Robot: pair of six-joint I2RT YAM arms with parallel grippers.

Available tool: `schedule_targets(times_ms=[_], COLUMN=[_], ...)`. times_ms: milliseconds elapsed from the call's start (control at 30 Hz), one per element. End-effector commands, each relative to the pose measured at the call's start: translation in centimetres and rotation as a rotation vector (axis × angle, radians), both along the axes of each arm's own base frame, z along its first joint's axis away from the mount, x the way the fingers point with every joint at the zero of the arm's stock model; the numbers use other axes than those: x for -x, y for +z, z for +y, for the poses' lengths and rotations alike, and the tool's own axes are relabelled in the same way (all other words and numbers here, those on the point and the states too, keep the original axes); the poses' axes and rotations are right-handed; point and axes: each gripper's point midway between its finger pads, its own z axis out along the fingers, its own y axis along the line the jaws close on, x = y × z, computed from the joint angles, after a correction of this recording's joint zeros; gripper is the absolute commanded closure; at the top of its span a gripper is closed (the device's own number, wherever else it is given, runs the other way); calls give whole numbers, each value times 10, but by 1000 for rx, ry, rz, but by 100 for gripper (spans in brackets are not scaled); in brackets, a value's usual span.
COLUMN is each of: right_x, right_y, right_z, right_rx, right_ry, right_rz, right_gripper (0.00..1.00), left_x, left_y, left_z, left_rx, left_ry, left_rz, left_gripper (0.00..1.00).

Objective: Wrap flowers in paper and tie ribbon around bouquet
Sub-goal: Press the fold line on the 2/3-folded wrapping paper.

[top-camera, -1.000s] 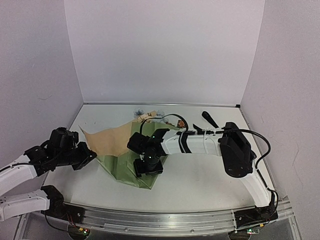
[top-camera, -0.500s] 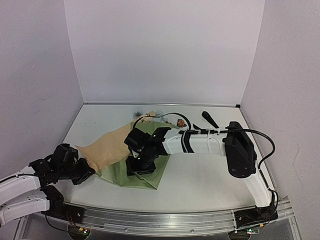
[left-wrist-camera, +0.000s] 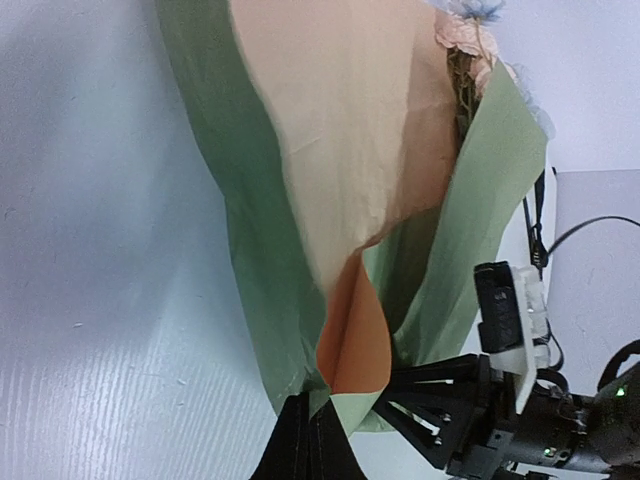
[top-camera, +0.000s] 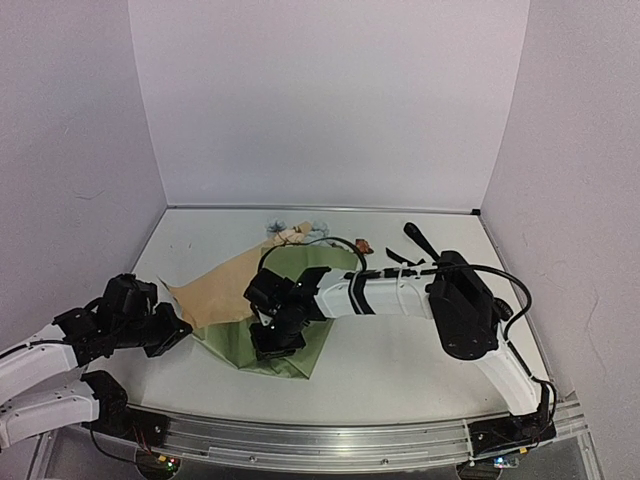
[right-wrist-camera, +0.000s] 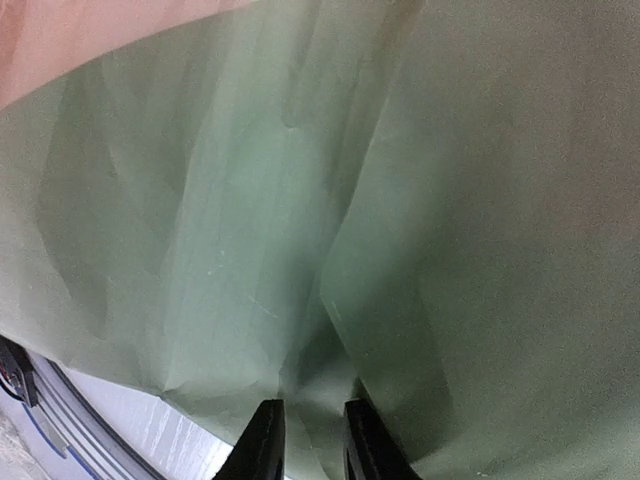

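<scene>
- My left tool, nearest the front edge, is clenched on a corner of the large, thin, crinkly olive-green paper sheet with a tan reverse. The tan side faces up there.
- My right tool points down onto the sheet's green face near its near edge. Its fingers stand narrowly apart, with no paper pinched between them.
- The sheet lies on the white counter, left of centre.
- The small bunch of thin-stemmed blue and cream flowers lies at the sheet's far end, with the heads poking out beyond it.
</scene>
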Motion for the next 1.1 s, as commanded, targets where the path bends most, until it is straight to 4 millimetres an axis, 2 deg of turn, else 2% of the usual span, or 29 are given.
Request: schedule_targets(times_ms=[0, 200, 467, 567, 667, 800, 1067], right_x=[0, 3, 5, 5, 5, 11, 37], right_y=[-19, -27, -26, -29, -26, -2, 73], right_z=[2, -9, -18, -19, -19, -10, 15], right_rx=[43, 118, 191, 205, 204, 135, -162], right_ry=[0, 4, 43, 43, 43, 99, 244], right_rz=[-8, -35, -108, -114, -113, -106, -78], right_gripper=[81, 82, 64, 58, 55, 55, 52], left_x=[-16, -26, -36, -39, -38, -35, -31], left_y=[44, 82, 125, 129, 124, 109, 99], left_z=[-20, -46, -66, -72, -77, -76, -71], left_rx=[52, 107, 190, 205, 206, 187, 134], left_ry=[-76, -209, -262, -275, -295, -301, -321], left_rz=[-114, -229, -305, -308, -295, -269, -277], left_gripper=[100, 100, 100, 100, 100, 100, 100])
